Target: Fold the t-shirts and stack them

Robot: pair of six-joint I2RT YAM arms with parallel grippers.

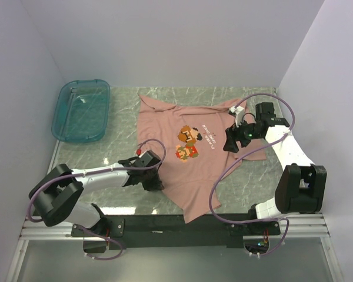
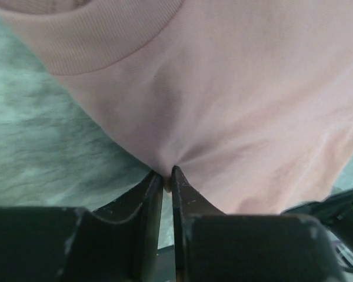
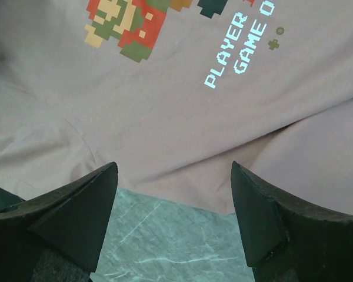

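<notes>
Two robot arms worked a pink shirt (image 1: 191,179) that lay rumpled and print-up across the middle of the table (image 1: 106,155), one corner of the cloth trailing to the near edge. The left hand (image 1: 153,179) was clamped on the shirt's left border, its jaws all but touching with a fold of cloth nipped between them. Creases fanned out from the pinch, and a ribbed band (image 2: 106,41) lay just beyond it. The right hand (image 1: 232,143) hovered above the opposite border with jaws spread wide, gripping nothing; bare table showed between its fingers (image 3: 76,217) and the print (image 3: 126,26) lay just ahead. The placing looked deliberate: with one side held, a matching hold on the other would let both arms lift and draw the cloth flat before any fold, and the right hand seemed lined up for that. Judged from the wrinkles and crooked outline, folding had not begun. No second shirt was in view. A teal tray (image 1: 65,120) sat at the far left corner, well apart from the shirt and from both hands.
</notes>
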